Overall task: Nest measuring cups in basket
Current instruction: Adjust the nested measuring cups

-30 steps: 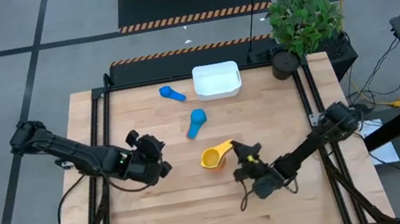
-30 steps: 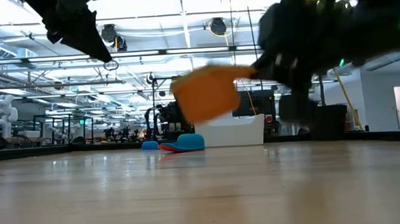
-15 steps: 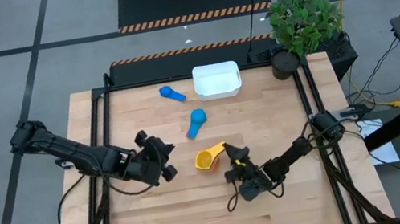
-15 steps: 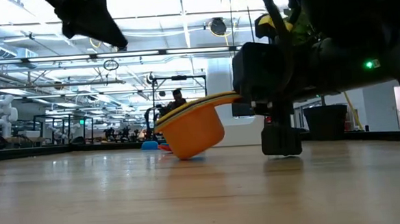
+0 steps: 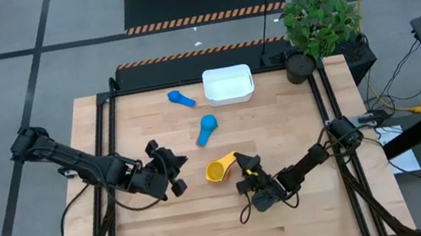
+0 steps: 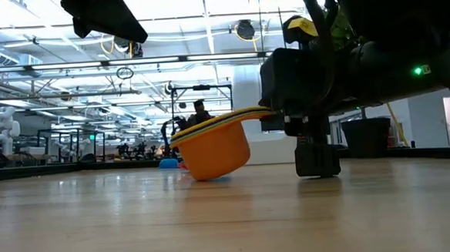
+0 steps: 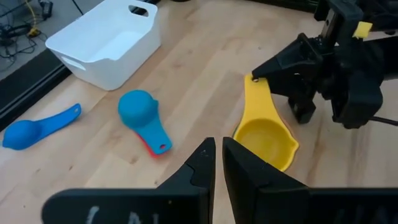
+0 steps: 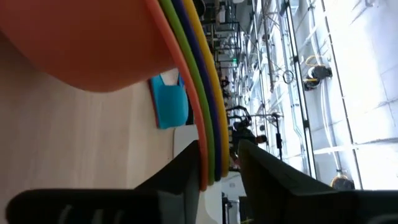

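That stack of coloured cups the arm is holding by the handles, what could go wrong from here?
1. The right end effector pinches only the handle tips of the nested stack of plastic measuring cups, which sits tilted on the wooden table; it may slip or tip over.
2. The white rectangular plastic basket stands far off, so a long carry could shake cups apart.

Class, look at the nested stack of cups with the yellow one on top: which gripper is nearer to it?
Right. The right gripper is at the stack's handle, fingers either side of it. The left gripper hovers apart, on the stack's other side.
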Robot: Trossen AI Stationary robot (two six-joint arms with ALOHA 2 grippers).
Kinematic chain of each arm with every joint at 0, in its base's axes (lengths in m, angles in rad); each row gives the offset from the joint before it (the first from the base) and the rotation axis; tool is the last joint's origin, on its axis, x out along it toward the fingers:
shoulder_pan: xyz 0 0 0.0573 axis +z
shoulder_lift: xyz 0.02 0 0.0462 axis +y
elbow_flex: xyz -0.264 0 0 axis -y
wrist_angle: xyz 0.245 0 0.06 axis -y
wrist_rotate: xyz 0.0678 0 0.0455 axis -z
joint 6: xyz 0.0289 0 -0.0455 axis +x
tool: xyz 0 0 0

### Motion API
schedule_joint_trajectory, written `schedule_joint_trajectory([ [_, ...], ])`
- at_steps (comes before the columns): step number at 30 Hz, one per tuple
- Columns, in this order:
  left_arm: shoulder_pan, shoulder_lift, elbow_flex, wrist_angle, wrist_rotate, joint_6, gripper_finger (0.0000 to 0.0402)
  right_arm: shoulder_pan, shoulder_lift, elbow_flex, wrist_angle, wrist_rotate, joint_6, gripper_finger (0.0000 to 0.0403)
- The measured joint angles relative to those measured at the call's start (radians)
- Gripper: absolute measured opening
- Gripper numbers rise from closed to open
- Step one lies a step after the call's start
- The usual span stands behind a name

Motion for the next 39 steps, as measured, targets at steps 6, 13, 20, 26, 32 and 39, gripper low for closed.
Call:
schedule_joint_trajectory([
  [6, 0.000, 0.000, 0.000, 0.000, 0.006, 0.000, 0.0035, 0.000, -0.004, 0.001, 0.005, -0.071, 0.047, 0.0132],
  [13, 0.000, 0.000, 0.000, -0.001, 0.031, 0.001, 0.0035, 0.001, -0.023, 0.001, -0.046, -0.150, 0.172, 0.0150],
  [20, -0.003, 0.001, 0.000, -0.002, 0.041, 0.001, 0.0035, 0.000, -0.098, 0.002, -0.284, -0.368, 0.478, 0.0151],
  [26, -0.003, 0.001, 0.000, -0.003, 0.041, 0.005, 0.0035, -0.006, -0.164, -0.002, -0.369, -0.647, 0.571, 0.0151],
  [32, -0.002, 0.001, 0.000, -0.008, 0.040, 0.016, 0.0035, -0.006, -0.248, -0.003, -0.453, -0.666, 0.584, 0.0151],
  [39, 0.005, 0.001, 0.000, -0.009, 0.032, 0.029, 0.0035, -0.006, -0.367, -0.002, -0.524, -0.769, 0.655, 0.0151],
])
